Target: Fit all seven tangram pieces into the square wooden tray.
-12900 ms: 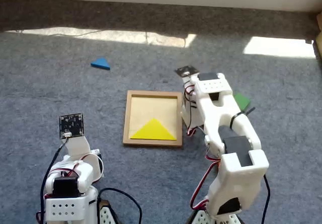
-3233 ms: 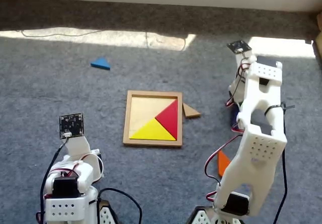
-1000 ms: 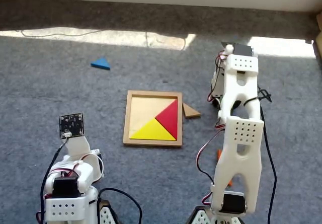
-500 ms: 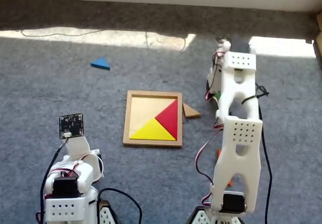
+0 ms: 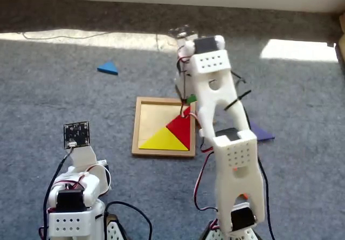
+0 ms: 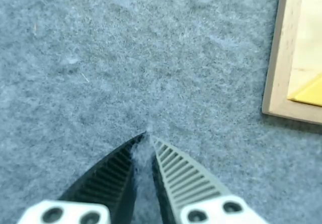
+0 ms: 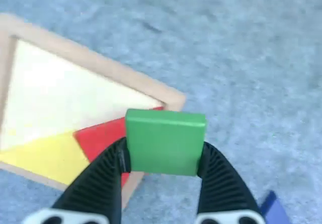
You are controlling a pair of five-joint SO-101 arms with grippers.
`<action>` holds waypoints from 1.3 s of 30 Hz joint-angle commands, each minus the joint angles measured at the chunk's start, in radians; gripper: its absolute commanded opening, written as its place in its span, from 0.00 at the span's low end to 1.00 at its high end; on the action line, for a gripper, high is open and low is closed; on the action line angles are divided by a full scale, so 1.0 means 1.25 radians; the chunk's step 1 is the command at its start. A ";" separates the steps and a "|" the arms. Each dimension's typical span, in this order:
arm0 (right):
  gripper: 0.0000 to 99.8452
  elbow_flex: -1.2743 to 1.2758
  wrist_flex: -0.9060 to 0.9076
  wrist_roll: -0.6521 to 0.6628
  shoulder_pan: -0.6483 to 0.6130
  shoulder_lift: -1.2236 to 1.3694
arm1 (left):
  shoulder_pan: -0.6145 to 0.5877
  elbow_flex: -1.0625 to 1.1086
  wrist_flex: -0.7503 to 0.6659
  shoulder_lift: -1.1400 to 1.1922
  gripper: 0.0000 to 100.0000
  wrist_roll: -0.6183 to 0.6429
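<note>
Right gripper (image 7: pixel 163 152) swung left since a moment ago and now pinches the green piece (image 7: pixel 165 142) above the tray's (image 5: pixel 136 127) far right corner, over the red triangle (image 5: pixel 182 128). Yellow (image 5: pixel 161 139) fills the near edge, and the far left is bare wood. Left gripper (image 6: pixel 148 138), tips together, hangs over carpet (image 6: pixel 100 58) near the tray rim.

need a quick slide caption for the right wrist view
The green piece held in the right gripper over a corner of the wooden tray, with the red triangle and yellow triangle already inside.
</note>
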 commanded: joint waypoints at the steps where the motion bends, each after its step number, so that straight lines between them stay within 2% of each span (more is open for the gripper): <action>1: 0.04 0.020 0.010 0.006 -0.105 -0.068 | 0.010 0.015 0.004 -0.013 0.00 -0.006; 6: 0.04 0.035 0.010 0.006 -0.185 -0.068 | 0.010 0.015 0.004 -0.013 0.00 -0.006; 10: 0.12 0.041 -0.012 0.006 -0.208 -0.064 | 0.010 0.015 0.004 -0.013 0.00 -0.006; 18: 0.15 0.039 -0.003 0.006 -0.208 -0.003 | 0.010 0.015 0.004 -0.013 0.00 -0.006; 23: 0.25 0.039 0.010 0.005 -0.208 -0.013 | 0.010 0.015 0.004 -0.013 0.00 -0.006; 29: 0.24 0.041 0.012 0.005 -0.208 -0.045 | 0.010 0.015 0.004 -0.013 0.00 -0.006; 32: 0.21 0.042 0.013 0.005 -0.207 -0.064 | 0.010 0.015 0.004 -0.013 0.00 -0.006; 35: 0.11 0.060 0.015 0.005 -0.204 -0.107 | 0.010 0.015 0.004 -0.013 0.00 -0.006; 39: 0.01 0.188 0.014 0.005 -0.207 -0.236 | 0.010 0.015 0.004 -0.013 0.00 -0.006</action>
